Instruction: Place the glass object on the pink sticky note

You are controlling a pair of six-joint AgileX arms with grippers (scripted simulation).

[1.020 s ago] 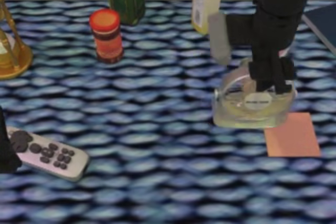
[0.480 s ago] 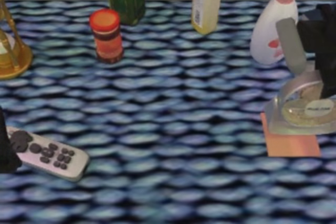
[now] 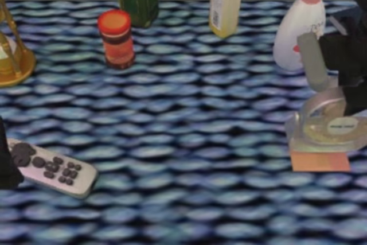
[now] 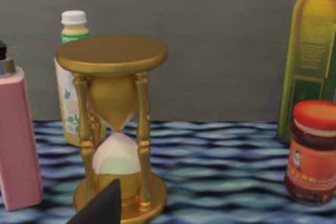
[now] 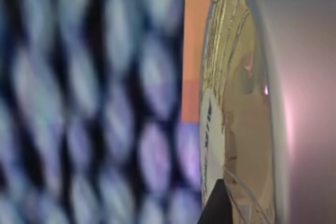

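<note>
Glass object (image 3: 331, 125) sits at the table's right edge in the top view, directly over the pink sticky note (image 3: 319, 160), covering most of it; only the near strip of pink shows. Right gripper (image 3: 351, 106) is clamped on the bottle from above, dark fingers down on its upper part, so it's holding the load, not released. Can't tell whether the base is touching the note or just above it. Right wrist view shows the glass object (image 5: 236, 93) filling the right part of the frame with a sliver of pink sticky note (image 5: 197, 51) beside it, consistent with the bottle over the sheet. My read: transport is essentially done; left is confirming contact, opening the fingers and backing off without tipping it. Left arm is parked at the left edge by the remote (image 3: 53, 167); its finger spacing isn't visible. Text: small whitish label (image 3: 342, 124) on the bottle has dark lettering, not readable. White bottle with pink cap (image 3: 300, 26), yellow bottle (image 3: 225, 3) and red-lidded jar (image 3: 116, 38) carry printed labels, none legible.
</note>
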